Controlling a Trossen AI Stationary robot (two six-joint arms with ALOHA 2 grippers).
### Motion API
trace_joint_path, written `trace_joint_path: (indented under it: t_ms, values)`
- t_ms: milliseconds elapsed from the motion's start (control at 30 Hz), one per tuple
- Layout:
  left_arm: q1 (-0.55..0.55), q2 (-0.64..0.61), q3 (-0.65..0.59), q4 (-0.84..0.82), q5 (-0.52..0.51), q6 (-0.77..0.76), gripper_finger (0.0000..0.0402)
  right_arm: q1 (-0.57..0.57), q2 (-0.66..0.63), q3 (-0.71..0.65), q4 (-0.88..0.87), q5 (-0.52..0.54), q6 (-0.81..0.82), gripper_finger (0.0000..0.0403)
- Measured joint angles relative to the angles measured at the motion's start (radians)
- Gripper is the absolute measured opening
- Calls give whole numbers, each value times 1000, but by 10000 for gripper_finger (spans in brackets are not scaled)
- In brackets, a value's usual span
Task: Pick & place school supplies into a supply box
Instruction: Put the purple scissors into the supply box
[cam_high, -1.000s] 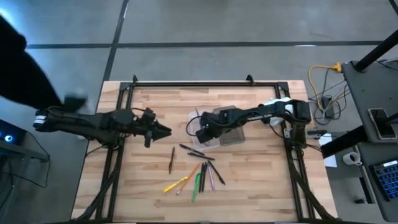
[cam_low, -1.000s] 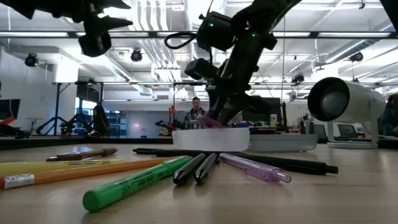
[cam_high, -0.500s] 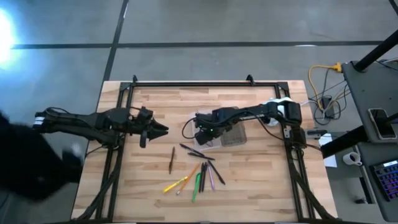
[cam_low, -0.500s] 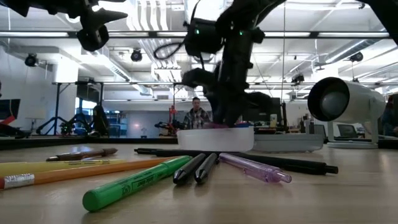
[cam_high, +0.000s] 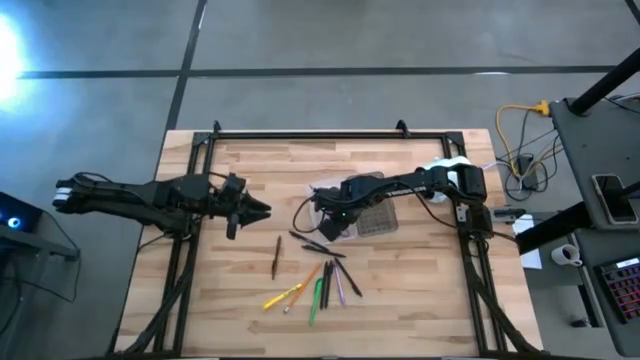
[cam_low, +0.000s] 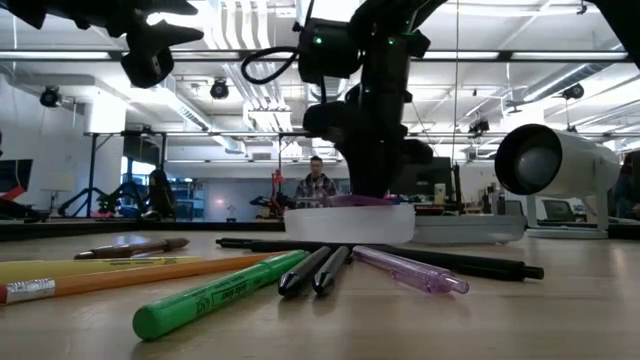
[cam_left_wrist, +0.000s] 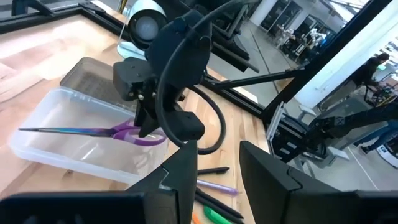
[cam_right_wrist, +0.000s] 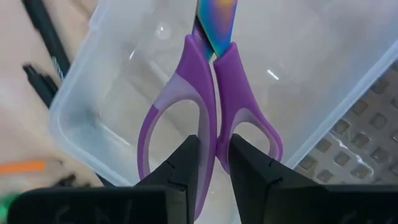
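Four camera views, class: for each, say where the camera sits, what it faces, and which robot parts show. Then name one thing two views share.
High view: overhead, looking down on the table; both arms show.
Low view: tabletop level, facing the room; green pen nearest.
Left wrist view: past the left gripper toward the right arm.
Right wrist view: right gripper around the scissors in the supply box.
Shared: both wrist views show scissors and box.

Two matte-black arms (cam_high: 400, 185) trailing looped black cables (cam_left_wrist: 186, 81).
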Motion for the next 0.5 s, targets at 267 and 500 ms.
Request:
trace_joint_path:
  t_ms: [267,500]
  values:
    - [1,0,0,0,-69,-25,104,-3,0,-6,-15,-5,-84,65]
    - [1,0,0,0,-69,-65,104,-14,0,-44,-11,-42,-66,66]
